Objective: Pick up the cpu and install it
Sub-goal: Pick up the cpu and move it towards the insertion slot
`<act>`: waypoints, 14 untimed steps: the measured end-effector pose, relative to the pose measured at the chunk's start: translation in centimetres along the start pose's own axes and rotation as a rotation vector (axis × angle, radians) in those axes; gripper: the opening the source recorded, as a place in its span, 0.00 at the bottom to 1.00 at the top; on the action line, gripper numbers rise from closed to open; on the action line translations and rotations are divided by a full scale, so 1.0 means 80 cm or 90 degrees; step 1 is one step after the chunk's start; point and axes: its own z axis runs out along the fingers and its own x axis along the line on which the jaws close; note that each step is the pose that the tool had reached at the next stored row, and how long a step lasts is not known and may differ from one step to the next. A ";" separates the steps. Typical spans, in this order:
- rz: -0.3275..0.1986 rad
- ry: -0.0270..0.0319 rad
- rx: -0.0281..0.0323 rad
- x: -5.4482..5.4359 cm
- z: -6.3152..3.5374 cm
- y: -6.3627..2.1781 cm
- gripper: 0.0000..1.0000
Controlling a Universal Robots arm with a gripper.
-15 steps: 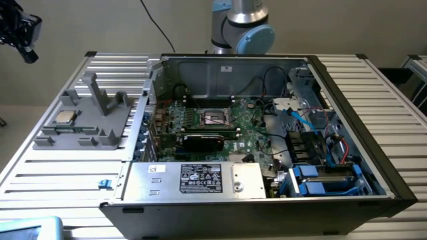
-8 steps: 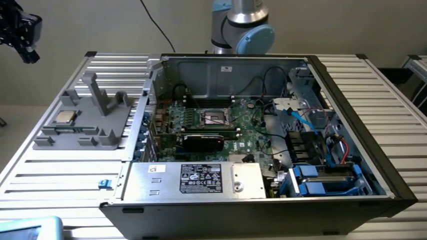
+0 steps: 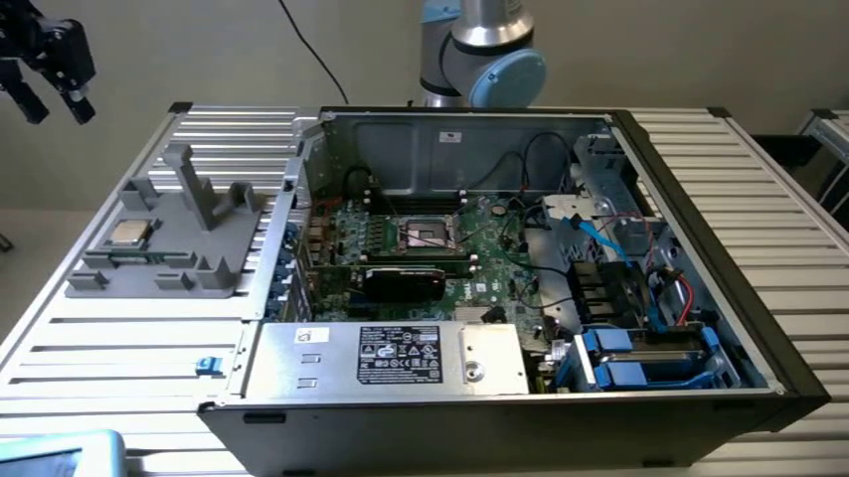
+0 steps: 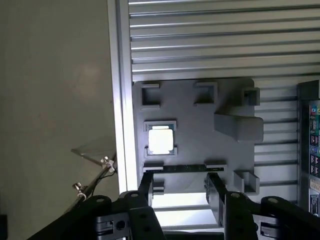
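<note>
**Claw spread & empty, high over fixture; cpu in its pocket**

Nearest the wrist cam is the claw [image 4: 180, 184]. Its two black fingers [image 4: 146, 187] stand apart w/ nothing between them; bright table slats show thru the gap. The claw is spread, grips nothing and touches nothing.

Beyond the fingertips & well below the claw sits the grey plastic fixture [image 4: 200, 125], on the slatted metal table [image 4: 225, 50]. The cpu [image 4: 161, 140] lies flat in a square pocket of that fixture, shiny top up. It is well apart from the claw & nearer one finger's line than the other's. It is not picked up and not installed.

In the exterior view the claw hangs high in the air. The fixture & cpu are far below it & a bit toward the exterior view's right. The fixture's upright posts [image 3: 199, 184] stand on the far side of the cpu from the claw.

Farther from the claw in that same direction, an open PC case [image 3: 743, 298] lies on the table, just beside the fixture. Inside is the motherboard w/ a dark square socket [image 3: 427, 235], metal frame round it, well apart from both cpu & claw. A silver PSU box w/ label [image 3: 398, 353] fills the case side closest to the exterior cam. Blue drive cages [image 3: 637, 363] sit at the case end farthest from the claw. The arm's base [image 3: 480, 50] rises behind the case.
</note>
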 end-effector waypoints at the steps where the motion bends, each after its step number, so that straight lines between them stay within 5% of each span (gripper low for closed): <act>1: -0.002 0.0000 0.0000 0.000 0.000 0.000 0.60; 9: -0.049 0.0009 -0.0010 0.003 0.005 0.000 0.66; 14: -0.053 0.0047 -0.0010 0.008 0.013 0.000 0.66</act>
